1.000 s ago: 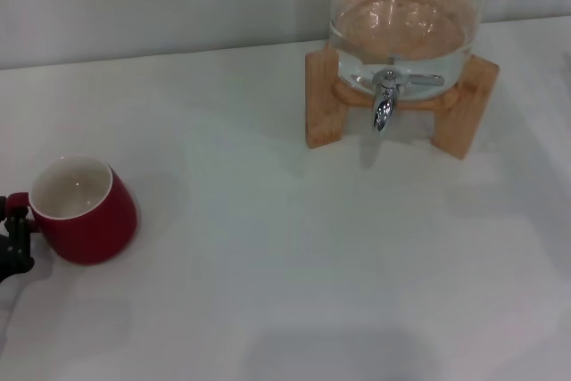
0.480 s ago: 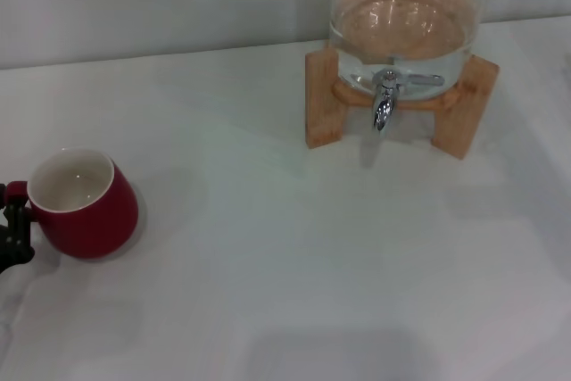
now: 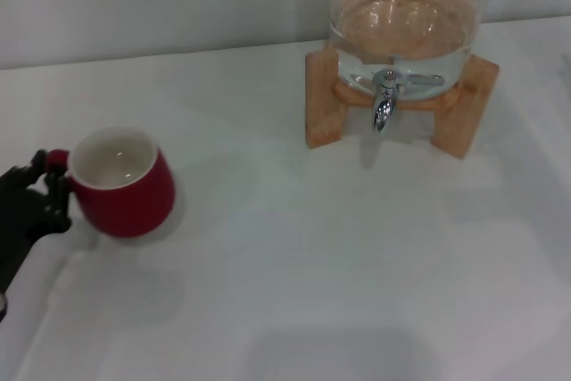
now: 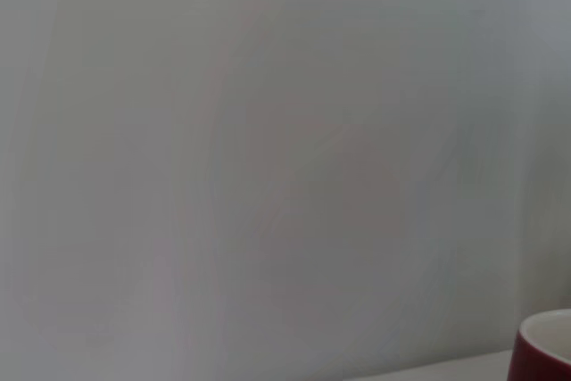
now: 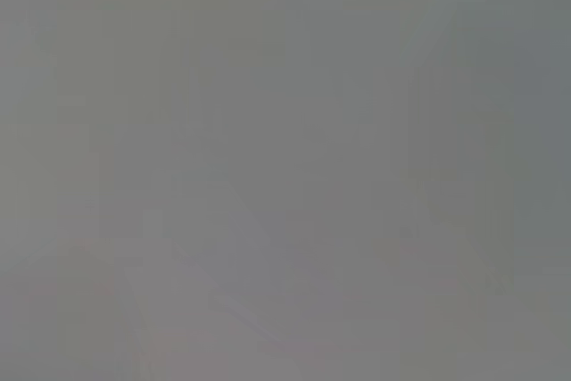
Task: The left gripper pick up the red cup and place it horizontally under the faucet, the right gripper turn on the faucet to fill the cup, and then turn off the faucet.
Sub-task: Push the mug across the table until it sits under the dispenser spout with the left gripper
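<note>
Holding the red cup (image 3: 123, 183) upright by its handle, left gripper (image 3: 40, 198) pinched at the white table's (image 3: 339, 256) left edge, broad bare surface toward the faucet (image 3: 384, 103), pale wall behind.

The left gripper (image 3: 36, 198) is cut off by the head view's left edge beside the red cup (image 3: 123, 183); only black fingers (image 3: 49, 186) at the cup's handle show, and the handle itself is mostly hidden behind them. The fingers clamp the handle. In the left wrist view the red cup (image 4: 544, 350) is cropped to a sliver of rim at the corner. The glass jar (image 3: 404, 20) above the faucet (image 3: 384, 100) is cut off by the top edge. The right wrist view is a featureless grey blur.
</note>
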### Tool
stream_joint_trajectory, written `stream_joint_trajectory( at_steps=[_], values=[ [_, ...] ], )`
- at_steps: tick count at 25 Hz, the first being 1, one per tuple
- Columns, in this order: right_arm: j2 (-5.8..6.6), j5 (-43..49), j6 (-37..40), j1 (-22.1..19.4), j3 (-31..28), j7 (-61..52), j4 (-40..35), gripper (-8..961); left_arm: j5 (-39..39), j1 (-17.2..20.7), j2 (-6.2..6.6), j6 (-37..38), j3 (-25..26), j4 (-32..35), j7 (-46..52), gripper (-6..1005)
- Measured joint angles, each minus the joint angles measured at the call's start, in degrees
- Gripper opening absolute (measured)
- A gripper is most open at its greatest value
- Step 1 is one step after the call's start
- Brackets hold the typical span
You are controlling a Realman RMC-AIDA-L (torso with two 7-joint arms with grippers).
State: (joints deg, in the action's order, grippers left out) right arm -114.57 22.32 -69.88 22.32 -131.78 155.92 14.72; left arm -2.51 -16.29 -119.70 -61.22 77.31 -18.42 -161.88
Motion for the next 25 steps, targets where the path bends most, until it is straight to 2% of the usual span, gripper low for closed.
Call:
stream_joint_trajectory(
  at_steps=[13, 25],
  values=[
    [-0.43, 0.0, -1.1, 0.3, 0.1, -0.2, -0.4, 621, -0.1, -6.1, 0.09, 10.1, -5.7, -5.1, 2.4, 152],
    [-0.48, 0.0, -1.2, 0.8, 0.7, -0.3, -0.2, 621, -0.2, -9.1, 0.18, 15.6, -12.8, -10.2, 5.5, 152]
  ],
)
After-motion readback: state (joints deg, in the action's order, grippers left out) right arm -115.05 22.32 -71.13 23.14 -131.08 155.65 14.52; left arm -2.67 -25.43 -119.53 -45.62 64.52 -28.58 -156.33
